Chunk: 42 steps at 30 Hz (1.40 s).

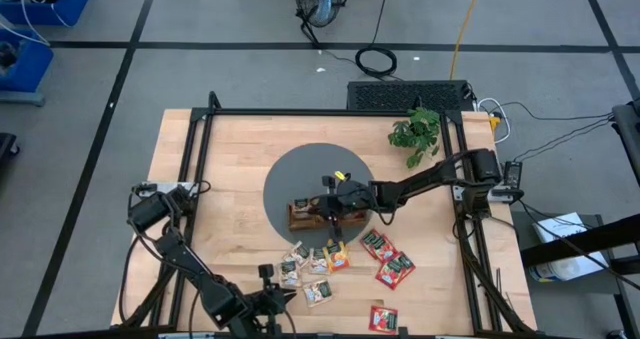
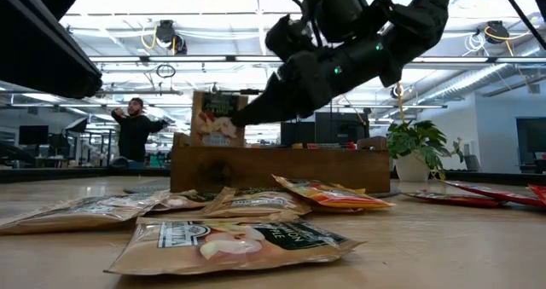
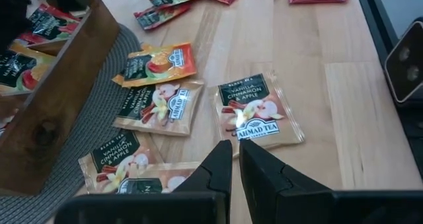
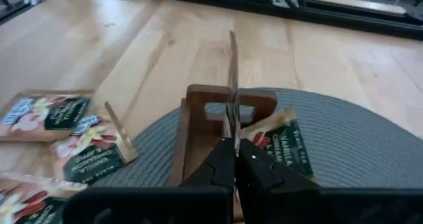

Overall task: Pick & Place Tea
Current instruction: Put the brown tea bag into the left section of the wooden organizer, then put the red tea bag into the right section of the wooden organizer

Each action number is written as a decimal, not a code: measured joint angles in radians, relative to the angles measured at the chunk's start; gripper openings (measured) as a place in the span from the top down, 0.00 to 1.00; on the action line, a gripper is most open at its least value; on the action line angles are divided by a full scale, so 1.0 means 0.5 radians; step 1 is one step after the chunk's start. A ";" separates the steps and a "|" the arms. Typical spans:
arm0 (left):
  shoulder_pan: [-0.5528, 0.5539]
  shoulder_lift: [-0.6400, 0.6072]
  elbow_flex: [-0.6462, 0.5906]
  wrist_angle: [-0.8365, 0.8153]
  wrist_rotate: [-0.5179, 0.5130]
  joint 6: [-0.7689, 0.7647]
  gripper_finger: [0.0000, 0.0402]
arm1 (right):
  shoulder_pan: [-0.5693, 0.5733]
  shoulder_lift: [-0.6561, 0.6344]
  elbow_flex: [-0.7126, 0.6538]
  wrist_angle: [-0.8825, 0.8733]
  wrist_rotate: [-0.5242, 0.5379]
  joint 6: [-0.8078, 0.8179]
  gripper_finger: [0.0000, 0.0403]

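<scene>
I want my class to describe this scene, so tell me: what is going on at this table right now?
The right gripper is over the wooden tray on the round grey mat, its jaws shut on a beige tea packet held on edge above a compartment. The left gripper waits at the table's near edge, jaws nearly together and holding nothing. More tea packets lie loose on the table beside the tray, beige, orange and red.
</scene>
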 joint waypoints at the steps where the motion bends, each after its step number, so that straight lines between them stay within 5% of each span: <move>1: 0.000 0.000 0.000 0.001 0.000 0.000 0.91 | -0.001 0.014 -0.002 -0.016 -0.001 0.000 1.00; 19: 0.046 0.000 0.000 0.004 0.002 0.002 0.91 | -0.058 0.040 -0.004 -0.050 0.007 0.084 0.99; 33: 0.066 0.000 0.000 0.005 0.005 0.000 0.91 | -0.074 0.034 -0.001 0.003 0.005 0.154 0.74; 37: 0.066 0.000 0.000 0.005 0.013 -0.002 0.91 | -0.074 -0.109 -0.001 -0.060 0.014 0.152 0.71; 42: 0.066 0.000 0.000 0.013 0.053 -0.012 0.91 | -0.059 -0.599 0.000 -0.506 0.067 0.152 0.72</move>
